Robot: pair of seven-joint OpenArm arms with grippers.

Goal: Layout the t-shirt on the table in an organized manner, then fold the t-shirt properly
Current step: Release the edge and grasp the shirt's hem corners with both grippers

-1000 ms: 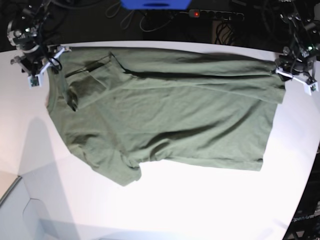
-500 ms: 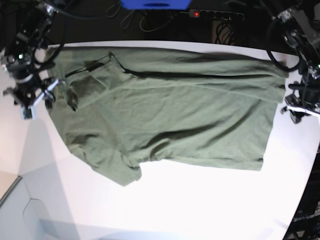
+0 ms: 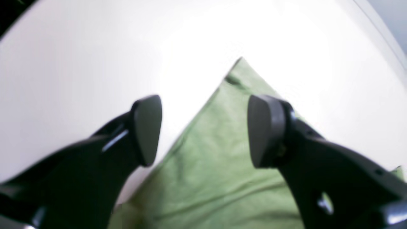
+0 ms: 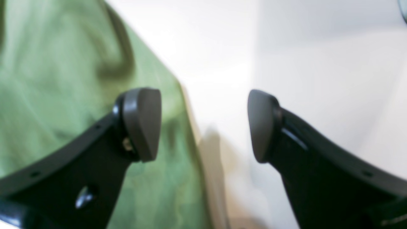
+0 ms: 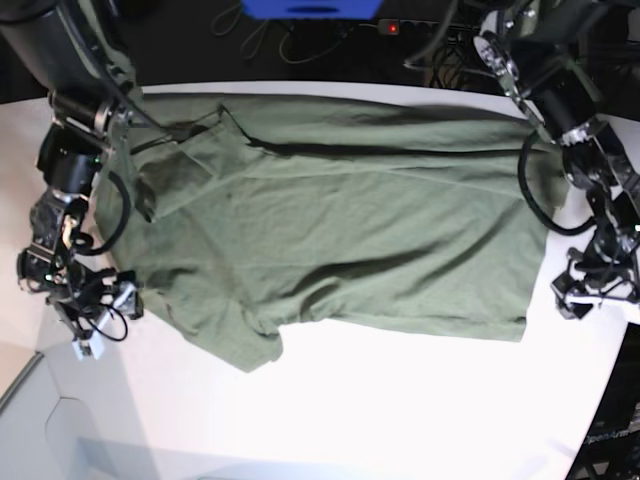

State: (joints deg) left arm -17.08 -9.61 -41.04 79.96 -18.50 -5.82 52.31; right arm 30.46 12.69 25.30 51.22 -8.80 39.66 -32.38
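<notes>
T-shirt (image 5: 340, 230): olive green, soft, wrinkled, spread flat across far half of white table (image 5: 400, 410); one sleeve folded over near collar end, other sleeve points toward near edge. Left gripper (image 3: 203, 130): jaws spread wide, nothing between, hovering over pointed hem corner of shirt. Right gripper (image 4: 203, 125): jaws spread, empty, straddling shirt's edge; one finger above cloth, other above bare table.
</notes>
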